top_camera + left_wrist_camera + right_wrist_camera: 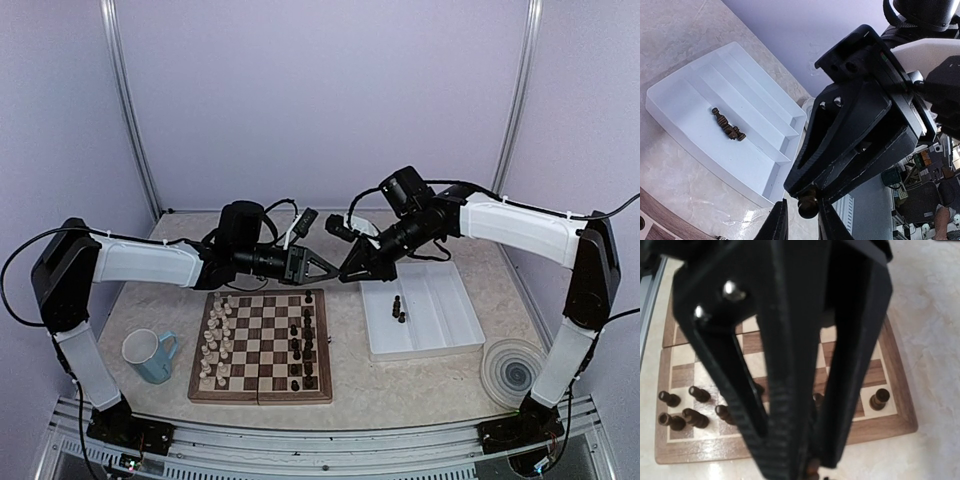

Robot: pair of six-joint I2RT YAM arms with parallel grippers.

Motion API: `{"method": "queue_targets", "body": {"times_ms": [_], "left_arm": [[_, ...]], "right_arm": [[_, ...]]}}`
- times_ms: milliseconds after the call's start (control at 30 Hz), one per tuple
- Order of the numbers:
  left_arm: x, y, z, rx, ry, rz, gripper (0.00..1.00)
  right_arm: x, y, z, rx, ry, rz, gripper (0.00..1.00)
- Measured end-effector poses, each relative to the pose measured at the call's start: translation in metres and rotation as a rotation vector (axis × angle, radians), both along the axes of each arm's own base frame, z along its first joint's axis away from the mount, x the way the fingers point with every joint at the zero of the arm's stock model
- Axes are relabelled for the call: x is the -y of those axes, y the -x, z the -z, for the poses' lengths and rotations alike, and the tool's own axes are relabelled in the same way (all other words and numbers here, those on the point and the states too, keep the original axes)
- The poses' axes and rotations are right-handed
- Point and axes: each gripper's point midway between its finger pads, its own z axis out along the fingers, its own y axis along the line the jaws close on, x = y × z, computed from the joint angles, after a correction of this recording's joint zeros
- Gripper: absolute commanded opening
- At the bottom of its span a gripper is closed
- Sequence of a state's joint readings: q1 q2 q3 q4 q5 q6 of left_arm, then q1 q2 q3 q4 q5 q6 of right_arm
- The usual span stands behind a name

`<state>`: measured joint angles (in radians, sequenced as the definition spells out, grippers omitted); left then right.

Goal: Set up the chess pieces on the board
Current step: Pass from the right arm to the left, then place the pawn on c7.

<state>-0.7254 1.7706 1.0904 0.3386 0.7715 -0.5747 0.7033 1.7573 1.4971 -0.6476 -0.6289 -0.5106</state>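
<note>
Dark, round-knobbed chess piece (808, 205) pinched in my right hand (809, 194), mostly hidden; I can't tell if the left hand (801, 221) grips

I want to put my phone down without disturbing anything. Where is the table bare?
Bare table lies on the near side of the white tray, between the board and the round disc. Crowded: beyond the board's far edge, where the left end effector and right end effector meet.
</note>
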Motion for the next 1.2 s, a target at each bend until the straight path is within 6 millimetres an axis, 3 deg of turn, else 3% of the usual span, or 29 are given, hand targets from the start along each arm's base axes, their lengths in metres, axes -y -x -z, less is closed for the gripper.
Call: {"method": "queue_targets", "body": {"times_ms": [333,667,800,933,1033,1133,1200], "left_arm": [[0.002,0.001,0.0,-0.009,-0.004,0.015,0.12],[0.002,-0.006,0.0,0.06,-0.083,0.001,0.08],[-0.007,-0.016,-0.001,0.157,-0.218,-0.061,0.07],[-0.039,-0.025,-0.003,0.248,-0.382,-0.148,0.07],[-0.063,-0.027,0.006,0.292,-0.516,-0.182,0.07],[-0.082,-0.026,0.024,0.293,-0.638,-0.193,0.07],[-0.092,-0.024,0.035,0.288,-0.702,-0.192,0.07]], "right_arm": [[-0.002,0.002,0.004,-0.009,0.007,-0.007,0.09],[0.006,0.001,0.005,0.007,0.022,-0.009,0.42],[0.047,-0.001,-0.002,0.025,0.01,0.047,0.43],[0.098,-0.016,-0.002,0.055,-0.006,0.167,0.43],[0.119,-0.02,0.026,0.051,0.013,0.22,0.43],[0.132,-0.011,0.065,0.005,0.059,0.239,0.43],[0.137,-0.007,0.08,-0.014,0.086,0.242,0.43]]}}
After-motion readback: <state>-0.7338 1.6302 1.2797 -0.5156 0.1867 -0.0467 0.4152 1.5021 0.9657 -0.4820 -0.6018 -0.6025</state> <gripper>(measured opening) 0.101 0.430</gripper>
